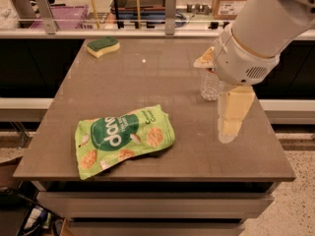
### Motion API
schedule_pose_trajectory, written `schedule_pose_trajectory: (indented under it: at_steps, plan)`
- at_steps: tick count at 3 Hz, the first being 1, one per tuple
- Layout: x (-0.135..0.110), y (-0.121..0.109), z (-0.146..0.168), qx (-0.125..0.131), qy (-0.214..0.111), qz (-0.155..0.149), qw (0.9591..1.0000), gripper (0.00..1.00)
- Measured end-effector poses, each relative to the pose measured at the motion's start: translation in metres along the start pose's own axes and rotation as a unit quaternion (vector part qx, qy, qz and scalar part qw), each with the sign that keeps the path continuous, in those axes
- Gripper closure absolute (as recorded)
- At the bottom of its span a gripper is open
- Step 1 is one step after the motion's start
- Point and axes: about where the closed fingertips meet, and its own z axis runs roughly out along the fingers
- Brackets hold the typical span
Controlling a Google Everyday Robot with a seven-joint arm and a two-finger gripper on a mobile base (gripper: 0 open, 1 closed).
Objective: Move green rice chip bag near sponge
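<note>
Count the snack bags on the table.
1: the green rice chip bag lies front left on the table. The claw hangs to its right; the arm may hide something.

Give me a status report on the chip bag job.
Gripper above table's right side, away from chip bag. Bag front left, sponge back left, far apart. Water bottle at right, off the path.

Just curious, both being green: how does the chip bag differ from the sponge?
The green rice chip bag is much larger than the sponge. The bag lies crinkled near the front edge; the sponge sits at the far corner. Both rest on the table; the gripper hangs at its right.
</note>
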Motion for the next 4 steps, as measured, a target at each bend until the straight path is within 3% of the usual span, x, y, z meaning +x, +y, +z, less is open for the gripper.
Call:
schedule_pose_trajectory:
  at_steps: [2, 4]
  plan:
    - [-0.021, -0.013, 0.047, 0.037, 0.030, 0.042, 0.9980, 0.00]
    - [-0.020, -0.014, 0.042, 0.042, 0.027, 0.056, 0.9972, 0.00]
